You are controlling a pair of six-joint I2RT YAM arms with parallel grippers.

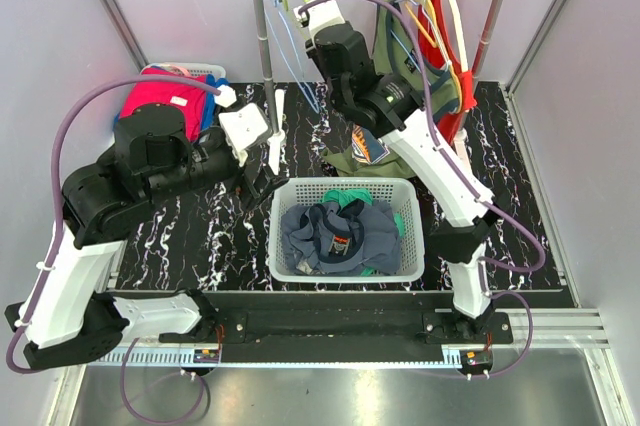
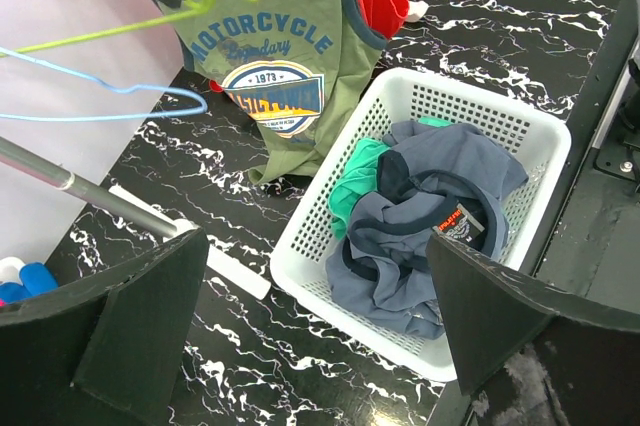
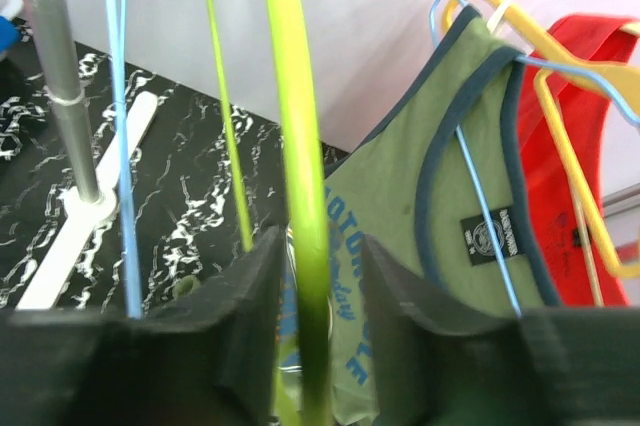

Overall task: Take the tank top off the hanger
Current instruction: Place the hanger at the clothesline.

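Basket [image 2: 470, 111] holds crumpled grey-blue top [image 2: 440, 186] over green cloth [image 2: 355, 186]

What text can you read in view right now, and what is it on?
"MOTORCYCLE": blue arched letters on the olive-green tank top.
"1973": on its chest badge; the badge's larger word is blurred.
Script line under "MOTORCYCLE": "Legendary".
Neck label of that top: too small.
Tag on the grey garment in the white plastic basket: too small.
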